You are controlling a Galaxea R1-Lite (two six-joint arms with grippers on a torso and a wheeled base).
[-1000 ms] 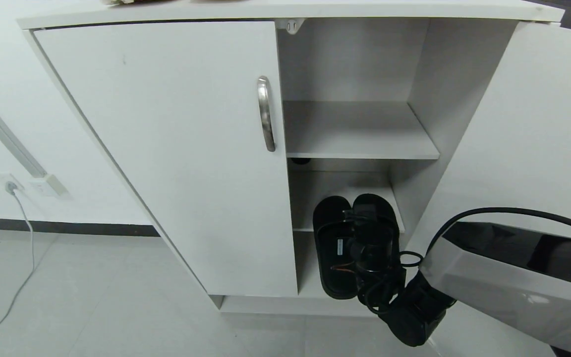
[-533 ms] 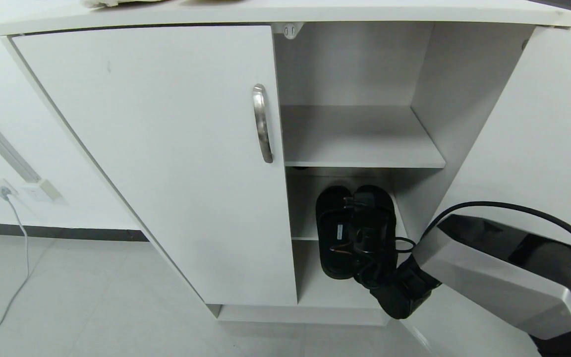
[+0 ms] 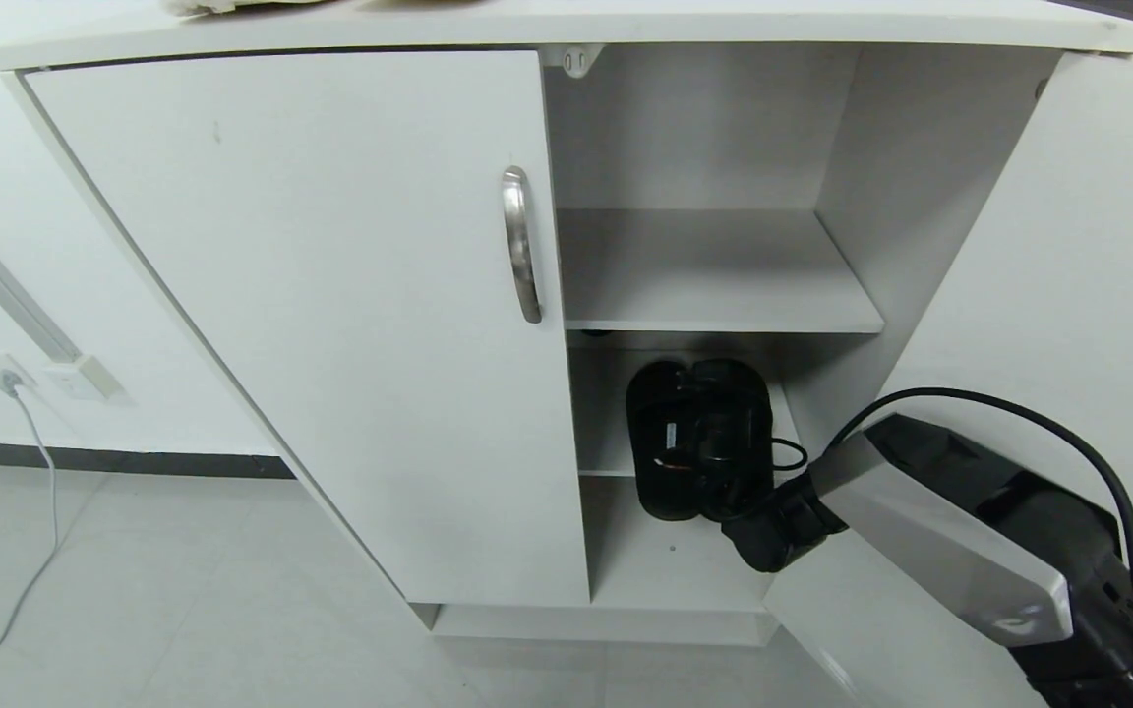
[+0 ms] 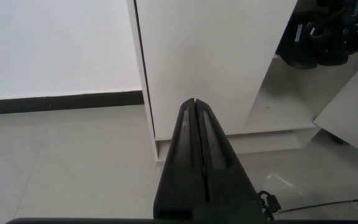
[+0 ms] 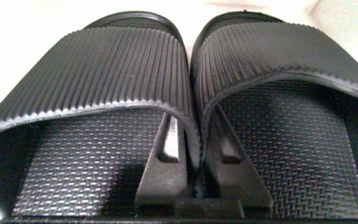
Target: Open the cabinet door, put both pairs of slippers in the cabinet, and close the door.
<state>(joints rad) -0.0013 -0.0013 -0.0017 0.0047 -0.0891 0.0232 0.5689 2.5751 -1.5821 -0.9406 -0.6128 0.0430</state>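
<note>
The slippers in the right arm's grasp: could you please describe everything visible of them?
The black slippers are rubbery-looking slides with ribbed straps and textured footbeds. They lie side by side, inner edges pressed together and clamped by the right pincer, which reaches inside both. They point toes first into the open right side of the cabinet, at the lower shelf; whether they rest on it is unclear.

Right arm: silver shell, black cable; left claw black.
</note>
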